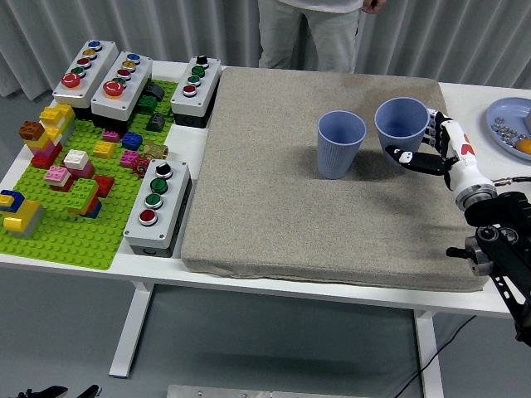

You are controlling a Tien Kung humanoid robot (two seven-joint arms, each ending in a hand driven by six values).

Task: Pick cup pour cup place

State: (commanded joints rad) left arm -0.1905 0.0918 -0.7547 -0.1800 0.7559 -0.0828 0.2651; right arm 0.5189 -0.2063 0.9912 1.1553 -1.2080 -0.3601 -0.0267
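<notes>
Two blue cups are over the grey mat [299, 207]. The left cup [341, 143] stands upright on the mat. The right cup [401, 124] is lifted off the mat and tilted slightly toward the left cup, with my right hand [423, 148] shut on it from the right side. The hand's white and black fingers [435, 133] wrap the cup's far side and its thumb lies under the front. The cups look empty inside. My left arm is out of view but for the fingertips at the bottom left edge.
A green brick baseplate [66, 224] with several coloured bricks and several grey button boxes [158, 203] fill the left of the table. A blue plate [506, 120] with small items sits at the right edge. A person [311, 33] stands at the far side.
</notes>
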